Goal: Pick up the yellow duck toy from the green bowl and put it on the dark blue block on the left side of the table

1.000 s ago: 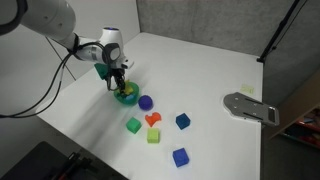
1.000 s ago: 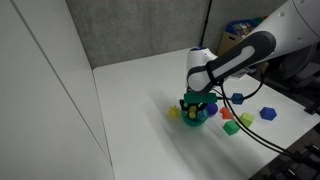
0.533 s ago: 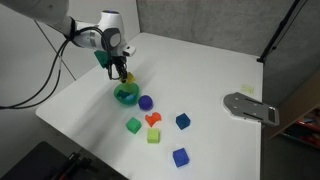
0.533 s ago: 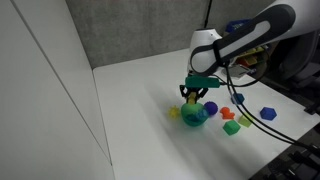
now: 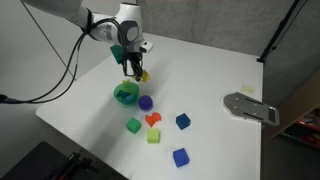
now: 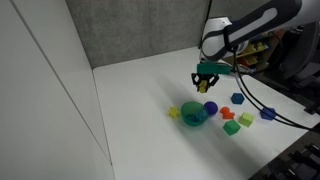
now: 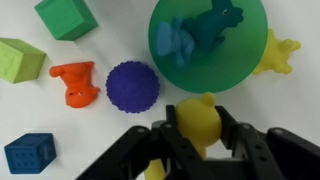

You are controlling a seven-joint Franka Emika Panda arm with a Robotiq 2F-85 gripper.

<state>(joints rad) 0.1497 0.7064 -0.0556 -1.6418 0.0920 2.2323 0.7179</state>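
My gripper is shut on the yellow duck toy and holds it in the air above the table, just beside the green bowl. In both exterior views the gripper hangs above and past the bowl, with the duck showing at its tips. A teal-blue toy still lies in the bowl. The dark blue block sits on the table beyond the purple ball.
Near the bowl lie a second yellow figure, an orange toy, a green cube, a yellow-green cube and a brighter blue cube. A grey device sits at the table's edge.
The gripper has risen out of the green bowl with the yellow duck in it and moved up and away from the bowl. The other things have not moved.
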